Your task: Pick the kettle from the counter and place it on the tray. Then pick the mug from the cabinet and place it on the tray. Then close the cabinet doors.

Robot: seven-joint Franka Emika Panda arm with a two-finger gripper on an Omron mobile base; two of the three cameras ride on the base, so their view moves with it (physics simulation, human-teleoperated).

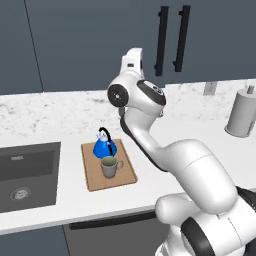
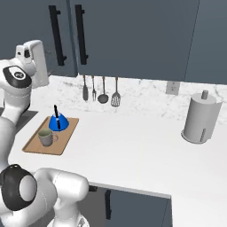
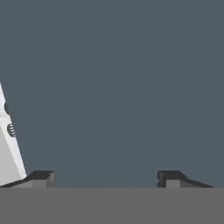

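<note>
White counter (image 1: 60, 125) runs under the dark slate-blue cabinet doors (image 1: 100, 40), the left one slightly ajar and the right one shut, their two black bar handles (image 1: 172, 40) side by side and wholly in view in the left base view. At the counter's left end a dark sink (image 1: 27, 175) is clipped by the frame edge. Next along, near the front edge, lies the tray (image 1: 107, 177); the kettle (image 1: 105, 146) stands on its back half and the mug (image 1: 109, 167) just in front of it, handle to the right, the two close enough that I cannot tell whether they touch. Four utensils (image 2: 101, 91) hang on the backsplash, too small to name with certainty. Toward the counter's right end stands a grey cylinder with a knob (image 2: 199, 117). In the hand view the gripper (image 3: 105, 179) faces a flat slate-blue panel, its fingertips (image 3: 41, 178) set wide apart with nothing between them; how near the panel is I cannot tell, and the fingertips are out of sight in both base views
</note>
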